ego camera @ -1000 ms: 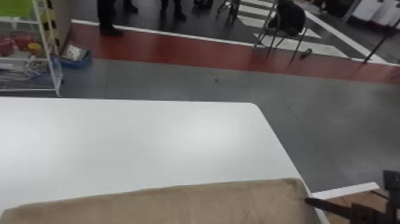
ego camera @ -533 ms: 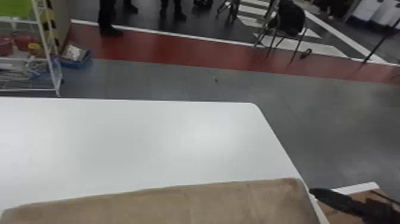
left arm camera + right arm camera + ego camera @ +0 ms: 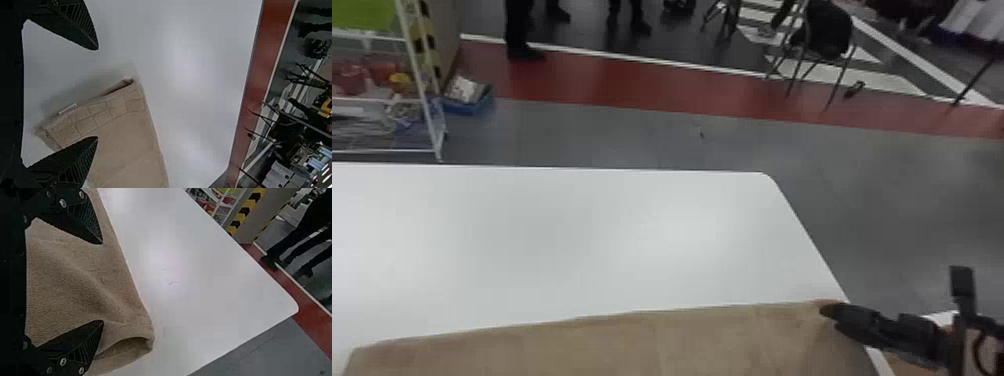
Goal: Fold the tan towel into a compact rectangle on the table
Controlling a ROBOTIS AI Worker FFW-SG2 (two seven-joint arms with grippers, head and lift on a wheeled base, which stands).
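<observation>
**Presumably mid-fold: tan towel [image 3: 612, 345] before its next grip**

It lies layered on the table [image 3: 582, 240]. Left gripper [image 3: 97, 93] and right gripper [image 3: 103, 282], fingers spread, stand at opposite ends; the next fold likely requires pinching both.

Bright, diffuse light falls on the white tabletop [image 3: 557, 240], and in the head view a soft glare patch lies between its middle and its right edge. The wrist views also show pale, blurry-edged glare on it. A faint grey shadow [image 3: 84, 86] spreads beside the towel's [image 3: 125, 137] end in the left wrist view; in the right, the fold's hollow is dim. The grey floor [image 3: 907, 200] carries a weak sheen, and background details look smeared in the head view.
</observation>
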